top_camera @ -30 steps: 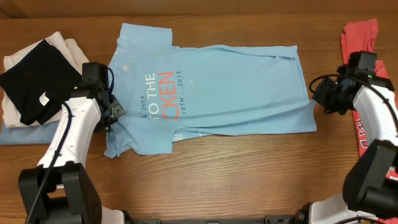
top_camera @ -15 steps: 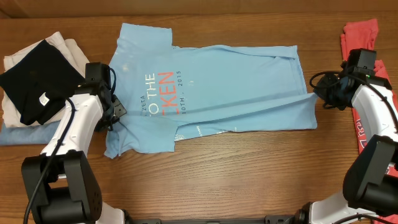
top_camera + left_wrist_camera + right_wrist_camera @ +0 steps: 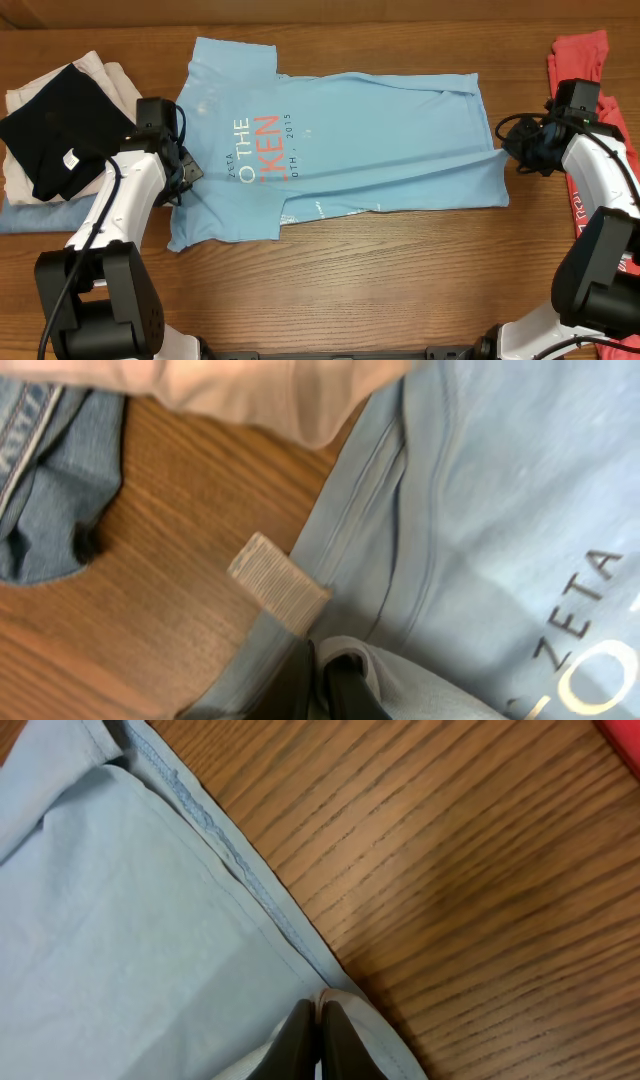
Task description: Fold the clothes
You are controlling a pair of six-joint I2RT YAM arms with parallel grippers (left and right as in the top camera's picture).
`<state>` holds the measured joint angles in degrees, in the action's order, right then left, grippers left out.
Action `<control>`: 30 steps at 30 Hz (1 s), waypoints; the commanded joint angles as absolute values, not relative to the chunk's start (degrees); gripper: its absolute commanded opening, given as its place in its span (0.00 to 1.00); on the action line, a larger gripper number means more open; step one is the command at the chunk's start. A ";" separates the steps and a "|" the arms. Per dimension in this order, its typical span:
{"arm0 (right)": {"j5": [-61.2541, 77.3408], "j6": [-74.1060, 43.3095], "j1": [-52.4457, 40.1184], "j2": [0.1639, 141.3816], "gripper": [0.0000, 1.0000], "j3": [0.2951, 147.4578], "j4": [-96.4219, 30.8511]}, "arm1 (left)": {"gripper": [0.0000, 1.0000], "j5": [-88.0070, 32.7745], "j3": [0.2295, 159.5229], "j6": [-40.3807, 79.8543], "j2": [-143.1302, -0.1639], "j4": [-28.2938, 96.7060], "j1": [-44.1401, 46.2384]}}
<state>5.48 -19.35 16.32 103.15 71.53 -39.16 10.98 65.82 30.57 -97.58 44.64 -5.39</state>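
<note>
From above, the light blue cotton T-shirt (image 3: 350, 140) lies sideways on the brown wooden table (image 3: 400, 290), collar to the left and hem to the right. Its near long edge is doubled over part of the lettering. The left gripper (image 3: 185, 178) sits at the collar end and the right gripper (image 3: 512, 152) at the hem corner. A coral-red T-shirt (image 3: 578, 55) waits at the far right.

I'd say a lengthwise fold is under way. Doing it well means both ends rising and travelling at one pace, with the cloth taut between them, so the crease runs straight.

The left wrist view shows the dark fingers (image 3: 300, 685) nipped on a bunched bit of blue cloth beside the beige neck label (image 3: 278, 582).

The right wrist view shows the fingertips (image 3: 300, 1038) pressed together on the stitched hem (image 3: 220, 840).
</note>
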 commanded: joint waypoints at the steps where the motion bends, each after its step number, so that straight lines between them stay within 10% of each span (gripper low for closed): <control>1: 4.16 -19.51 15.62 103.07 0.04 71.46 -38.44 | 0.10 11.92 65.60 31.77 -98.15 43.27 -5.82; 30: 2.59 -17.72 13.56 103.07 0.04 71.46 -38.15 | 0.19 10.66 65.60 31.70 -98.15 37.45 -5.82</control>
<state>3.84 -17.98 13.74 103.15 71.53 -38.44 10.72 65.80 31.24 -97.58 37.67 -5.39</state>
